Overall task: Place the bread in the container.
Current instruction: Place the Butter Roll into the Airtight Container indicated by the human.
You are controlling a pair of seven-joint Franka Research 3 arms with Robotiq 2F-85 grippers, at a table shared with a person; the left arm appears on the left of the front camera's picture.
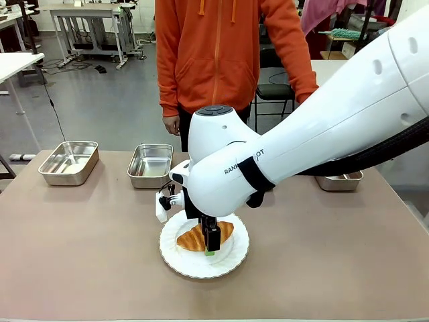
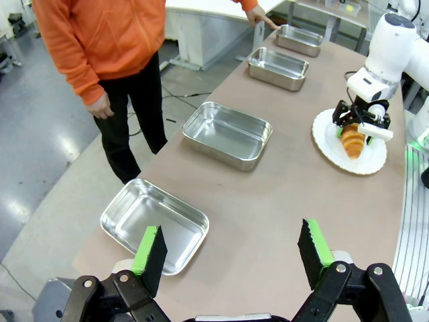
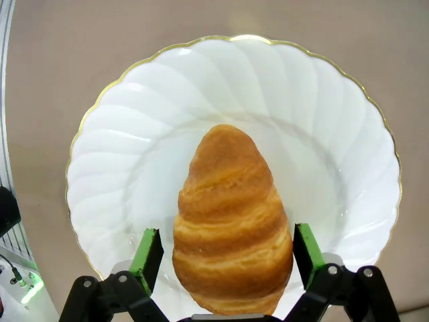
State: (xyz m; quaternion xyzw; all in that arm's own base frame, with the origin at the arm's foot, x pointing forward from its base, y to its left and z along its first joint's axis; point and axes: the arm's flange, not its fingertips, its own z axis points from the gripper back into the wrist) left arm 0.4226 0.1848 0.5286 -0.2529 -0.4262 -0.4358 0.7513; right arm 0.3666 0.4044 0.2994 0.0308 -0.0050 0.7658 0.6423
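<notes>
Straddling the croissant (image 3: pixel 231 221), my right gripper (image 3: pixel 228 249) has one green pad just beside each flank, jaws apart with slim gaps showing; I cannot tell any contact. Beneath it the bread lies on the white scalloped plate (image 3: pixel 322 121). My left gripper (image 2: pixel 232 249) hangs spread wide, a steel tray (image 2: pixel 153 225) just ahead.

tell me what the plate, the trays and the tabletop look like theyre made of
Plate: glossy white, likely glazed ceramic, with scalloped ridges and a thin gold rim. Trays: bare metal, probably stainless steel, with mirror-like reflections. Tabletop: matte brownish-grey, perhaps laminate; no grain is visible.
</notes>
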